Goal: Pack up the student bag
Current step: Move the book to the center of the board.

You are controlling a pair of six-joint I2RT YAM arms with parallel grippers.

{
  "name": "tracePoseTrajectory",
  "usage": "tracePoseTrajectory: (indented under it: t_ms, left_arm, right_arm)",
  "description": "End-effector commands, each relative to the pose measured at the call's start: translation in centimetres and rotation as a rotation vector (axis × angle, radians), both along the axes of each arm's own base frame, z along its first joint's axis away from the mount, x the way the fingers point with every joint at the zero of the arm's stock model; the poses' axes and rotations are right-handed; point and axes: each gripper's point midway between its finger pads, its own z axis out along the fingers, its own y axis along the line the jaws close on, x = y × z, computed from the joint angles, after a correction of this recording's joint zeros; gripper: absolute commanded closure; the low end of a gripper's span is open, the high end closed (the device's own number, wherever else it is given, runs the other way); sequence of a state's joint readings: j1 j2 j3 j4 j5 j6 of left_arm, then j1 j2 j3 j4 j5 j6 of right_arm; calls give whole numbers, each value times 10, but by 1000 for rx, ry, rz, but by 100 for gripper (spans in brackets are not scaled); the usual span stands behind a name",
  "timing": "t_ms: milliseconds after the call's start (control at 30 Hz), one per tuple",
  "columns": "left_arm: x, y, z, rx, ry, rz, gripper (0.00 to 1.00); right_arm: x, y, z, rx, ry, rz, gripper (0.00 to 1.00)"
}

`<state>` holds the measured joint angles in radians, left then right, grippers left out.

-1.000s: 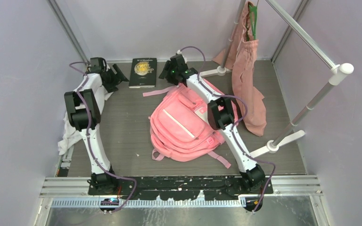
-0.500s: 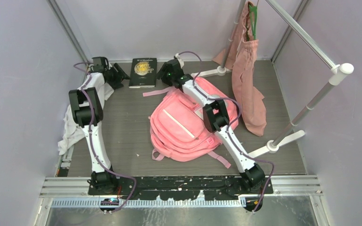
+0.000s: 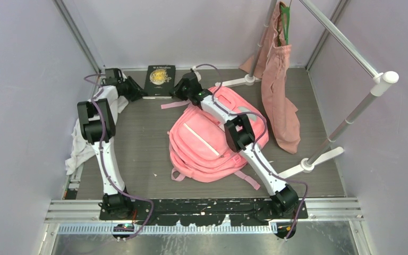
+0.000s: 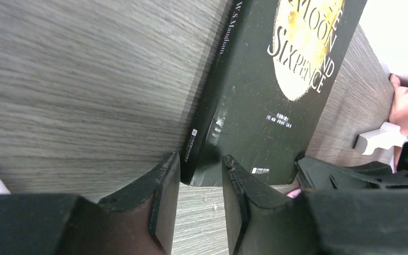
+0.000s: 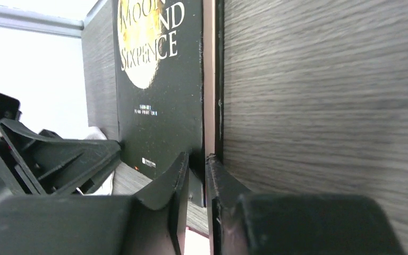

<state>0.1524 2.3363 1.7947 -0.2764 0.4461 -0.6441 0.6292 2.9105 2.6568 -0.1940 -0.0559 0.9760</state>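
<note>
The pink student bag (image 3: 207, 143) lies flat mid-table, its front pocket facing up. Behind it lies a dark book (image 3: 159, 77) with a gold moon on its cover. My left gripper (image 3: 141, 94) is at the book's near left corner. In the left wrist view its jaws (image 4: 201, 175) are open, straddling the spine corner of the book (image 4: 276, 106) with little slack. My right gripper (image 3: 176, 91) is at the near right corner. In the right wrist view it (image 5: 197, 172) is closing on the page edge of the book (image 5: 159, 106).
A dusty-pink pair of trousers on a green hanger hangs from the white rack at the back right, whose foot (image 3: 319, 159) rests on the table. A white cloth (image 3: 79, 143) lies by the left arm. A pink strap (image 3: 172, 104) trails from the bag toward the book.
Both grippers have moved in to the book's near corners. The right one has reached left past the bag's top. Both pairs of jaws have narrowed, the right pair down onto the book's edge.
</note>
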Motion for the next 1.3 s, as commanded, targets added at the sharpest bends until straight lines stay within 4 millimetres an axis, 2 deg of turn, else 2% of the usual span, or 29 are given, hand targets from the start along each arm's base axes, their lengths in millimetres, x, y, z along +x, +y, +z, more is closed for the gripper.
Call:
tracePoseTrajectory:
  t_ms: [0,167,300,467,567,600,733,867,967,1100,1167,1267]
  left_arm:
    - [-5,-32,41,-57,-86,-95,69]
    - [-17,-36,37,-76,-68,-96,74]
    - [-30,-38,37,-84,-60,-88,76]
    - [-51,-41,45,-85,-53,-84,76]
    - [-70,-41,57,-71,-53,-78,76]
    - [-77,-40,61,-58,-54,-78,76]
    - [-109,-31,77,27,-25,-74,76]
    - [-141,-24,88,89,-17,-43,75]
    - [-165,-25,92,100,-9,-31,75]
    - [-199,-23,102,130,16,-25,74]
    - [-220,-21,112,160,29,-18,73]
    - [-244,-10,140,237,-19,33,70]
  right_arm:
    - [-4,11,37,116,3,37,84]
    - [-10,7,44,88,-10,61,91]
    - [-22,8,48,85,13,111,98]
    - [-55,19,58,100,56,212,99]
    - [-80,23,68,97,57,261,99]
    - [-88,25,77,109,46,274,99]
    - [-131,36,109,126,17,353,99]
    - [-190,60,134,134,-5,472,99]
    - [-233,77,139,133,6,548,99]
    - [-281,87,145,146,6,586,99]
    - [-301,88,146,156,15,578,99]
    - [-332,90,142,159,33,589,99]
